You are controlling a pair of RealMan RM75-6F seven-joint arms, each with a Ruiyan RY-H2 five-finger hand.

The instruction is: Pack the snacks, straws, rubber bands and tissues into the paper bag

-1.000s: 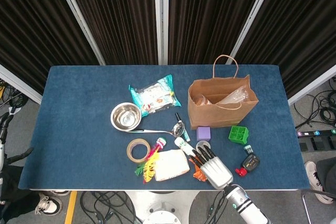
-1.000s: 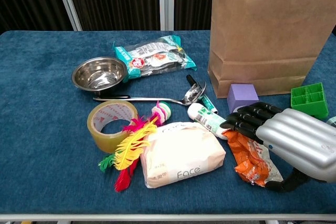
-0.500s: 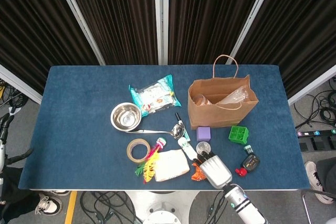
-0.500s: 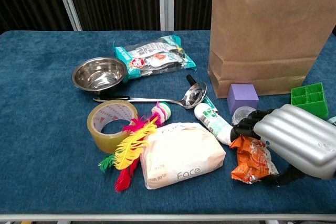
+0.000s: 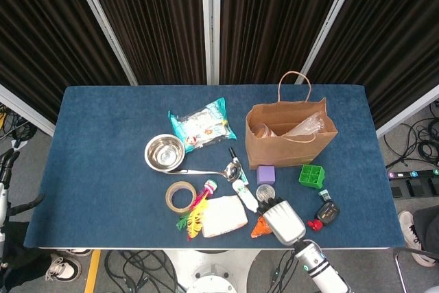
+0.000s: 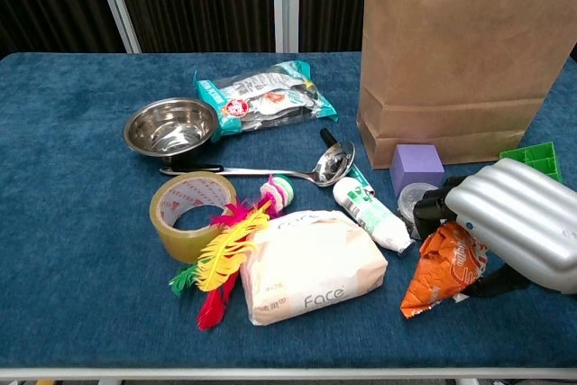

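My right hand (image 6: pixel 514 227) (image 5: pixel 283 219) grips an orange snack packet (image 6: pixel 444 268) (image 5: pixel 260 226) near the table's front edge, its held end tipped up off the cloth. The brown paper bag (image 5: pixel 291 133) (image 6: pixel 460 51) stands upright and open behind it, with clear wrappers inside. A white tissue pack (image 6: pixel 311 263) (image 5: pixel 223 215) lies left of the hand. A teal snack bag (image 5: pixel 202 123) (image 6: pixel 266 96) lies at the middle back. My left hand is raised beside the table's left edge.
A steel bowl (image 5: pixel 164 151), a ladle (image 5: pixel 212 169), a tape roll (image 5: pixel 181 196) and coloured feathers (image 6: pixel 225 259) lie left of the tissue pack. A white tube (image 6: pixel 370 212), purple cube (image 6: pixel 416 167), clear lid (image 6: pixel 416 196) and green grid block (image 5: pixel 311 174) sit between hand and bag. A black-and-red object (image 5: pixel 325 213) lies to the right.
My right hand has closed its fingers on the orange packet and lifted the packet's end up.
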